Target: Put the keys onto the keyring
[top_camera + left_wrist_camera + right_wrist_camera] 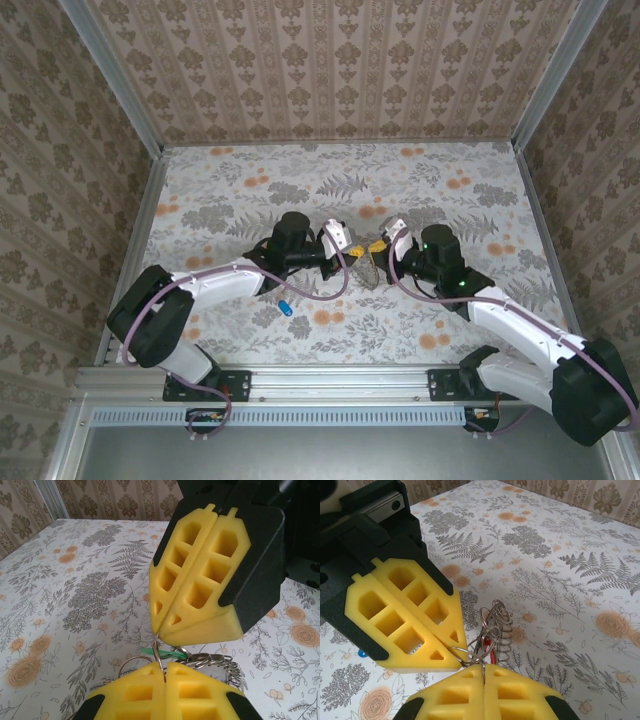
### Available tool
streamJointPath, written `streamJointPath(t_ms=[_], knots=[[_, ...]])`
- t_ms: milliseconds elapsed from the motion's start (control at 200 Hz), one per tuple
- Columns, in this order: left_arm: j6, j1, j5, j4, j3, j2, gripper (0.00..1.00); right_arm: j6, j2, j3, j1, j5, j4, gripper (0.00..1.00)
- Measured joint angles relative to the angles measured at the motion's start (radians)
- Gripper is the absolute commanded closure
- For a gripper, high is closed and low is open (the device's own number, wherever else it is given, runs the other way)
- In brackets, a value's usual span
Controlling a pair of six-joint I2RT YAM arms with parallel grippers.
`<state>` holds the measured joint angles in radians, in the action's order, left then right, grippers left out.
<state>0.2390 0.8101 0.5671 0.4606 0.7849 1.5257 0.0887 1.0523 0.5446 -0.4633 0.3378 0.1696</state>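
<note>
**Operator:** How are the tools sitting?

**Spotter:** You're holding them tip to tip near bench [210, 190] centre. Left tool [165, 670] is reaching in from 9 o'clock, right tool [484, 672] from 3. Both are showing pads pressed fully together, each pinching thin wire of the keyring [490, 632].

**Operator:** And the ring itself?

**Spotter:** It's hanging between your two tips, loops bunching just behind them and hanging clear of the bench.

**Operator:** Keys?

**Spotter:** Green key [161, 652] is lying right against the wire. I cannot tell whether it's threaded. Blue key [285, 307] is lying loose on the bench at 8 o'clock from the tips, well apart from the ring.

**Operator:** So progress?

**Spotter:** You're looking early-to-middle, by my reading. Ring is gripped from both sides and likely being held for threading. Blue is clearly waiting. Other colours are too hidden to count.
</note>
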Motion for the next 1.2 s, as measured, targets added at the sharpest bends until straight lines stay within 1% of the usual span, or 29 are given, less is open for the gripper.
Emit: streamJointPath(t_ms=[200, 470, 510, 590, 635, 860, 920, 1015, 1195], knots=[[0.000, 0.000, -0.004, 0.005, 0.000, 0.000, 1.00, -0.041, 0.010, 0.035, 0.000, -0.018, -0.058, 1.00], [0.000, 0.000, -0.030, 0.034, -0.014, 0.000, 1.00, -0.090, 0.056, 0.108, 0.016, -0.002, -0.158, 1.00], [-0.001, 0.000, -0.031, 0.039, -0.018, 0.000, 1.00, -0.093, 0.066, 0.118, 0.018, 0.003, -0.174, 0.97], [-0.002, 0.000, -0.034, 0.043, -0.021, 0.005, 1.00, -0.094, 0.090, 0.148, 0.021, 0.011, -0.215, 0.97], [-0.003, 0.000, -0.037, 0.047, -0.021, 0.010, 1.00, -0.093, 0.101, 0.163, 0.023, 0.013, -0.236, 0.95], [-0.008, 0.000, -0.036, 0.059, -0.021, 0.029, 1.00, -0.088, 0.119, 0.183, 0.027, 0.014, -0.288, 0.96], [-0.008, 0.001, -0.036, 0.063, -0.021, 0.029, 1.00, -0.085, 0.121, 0.192, 0.029, 0.014, -0.303, 0.92], [-0.009, 0.001, -0.033, 0.069, -0.021, 0.029, 1.00, -0.073, 0.121, 0.203, 0.035, 0.022, -0.318, 0.90], [-0.010, 0.002, -0.003, 0.071, -0.021, 0.029, 1.00, -0.055, 0.122, 0.209, 0.058, 0.024, -0.344, 0.78]])
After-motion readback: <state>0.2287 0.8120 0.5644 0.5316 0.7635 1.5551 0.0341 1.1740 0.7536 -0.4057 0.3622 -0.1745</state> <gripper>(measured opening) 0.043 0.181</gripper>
